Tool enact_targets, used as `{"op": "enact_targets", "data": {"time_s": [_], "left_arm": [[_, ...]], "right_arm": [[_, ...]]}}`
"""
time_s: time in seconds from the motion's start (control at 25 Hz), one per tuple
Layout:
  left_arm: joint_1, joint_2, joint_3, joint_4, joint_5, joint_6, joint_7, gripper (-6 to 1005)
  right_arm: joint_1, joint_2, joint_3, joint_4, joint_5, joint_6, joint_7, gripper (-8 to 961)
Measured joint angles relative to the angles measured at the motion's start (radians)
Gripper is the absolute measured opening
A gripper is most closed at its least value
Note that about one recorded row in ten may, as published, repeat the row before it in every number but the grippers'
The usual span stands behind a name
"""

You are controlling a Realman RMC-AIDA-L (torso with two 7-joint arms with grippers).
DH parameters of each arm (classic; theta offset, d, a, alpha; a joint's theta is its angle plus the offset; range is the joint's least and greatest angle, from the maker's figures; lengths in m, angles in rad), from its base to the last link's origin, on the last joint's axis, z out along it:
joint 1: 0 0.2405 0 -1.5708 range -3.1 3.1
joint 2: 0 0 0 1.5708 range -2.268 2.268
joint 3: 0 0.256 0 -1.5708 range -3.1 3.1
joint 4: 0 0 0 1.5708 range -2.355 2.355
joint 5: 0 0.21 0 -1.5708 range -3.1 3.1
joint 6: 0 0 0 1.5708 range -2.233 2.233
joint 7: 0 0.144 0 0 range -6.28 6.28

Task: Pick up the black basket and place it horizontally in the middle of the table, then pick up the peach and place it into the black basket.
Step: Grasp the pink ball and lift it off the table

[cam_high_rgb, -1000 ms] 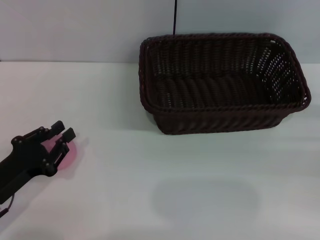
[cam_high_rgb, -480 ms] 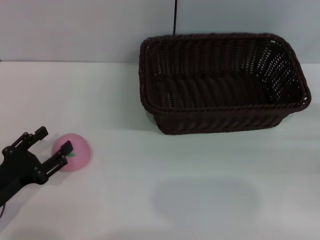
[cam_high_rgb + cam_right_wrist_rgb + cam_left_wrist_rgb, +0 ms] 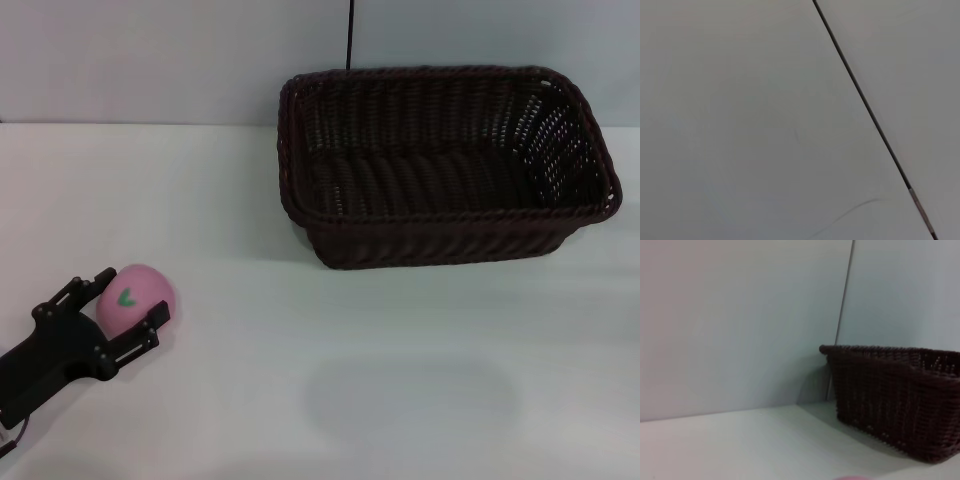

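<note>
Pink against your white table [image 3: 330, 400], the peach [image 3: 137, 295] lies well to the left of the black basket [image 3: 445, 165] and nearer you, its green leaf mark facing up. Your left gripper [image 3: 125, 305] has its fingers spread wide on either side of the peach, not closed on it. That basket stands upright, long side across, toward the table's far edge. Your right gripper is out of sight.
</note>
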Motion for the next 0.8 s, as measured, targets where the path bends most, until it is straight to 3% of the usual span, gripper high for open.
{"op": "enact_targets", "data": {"time_s": [0.44,0.8], "left_arm": [[-0.010,-0.003,0.007,-0.003,0.000,-0.012,0.022,810],[-0.024,-0.003,0.007,-0.008,0.000,0.005,0.017,492]], "right_arm": [[0.001,0.001,0.000,-0.001,0.000,0.001,0.000,620],[0.003,0.000,0.000,0.015,0.000,0.005,-0.013,620]]}}
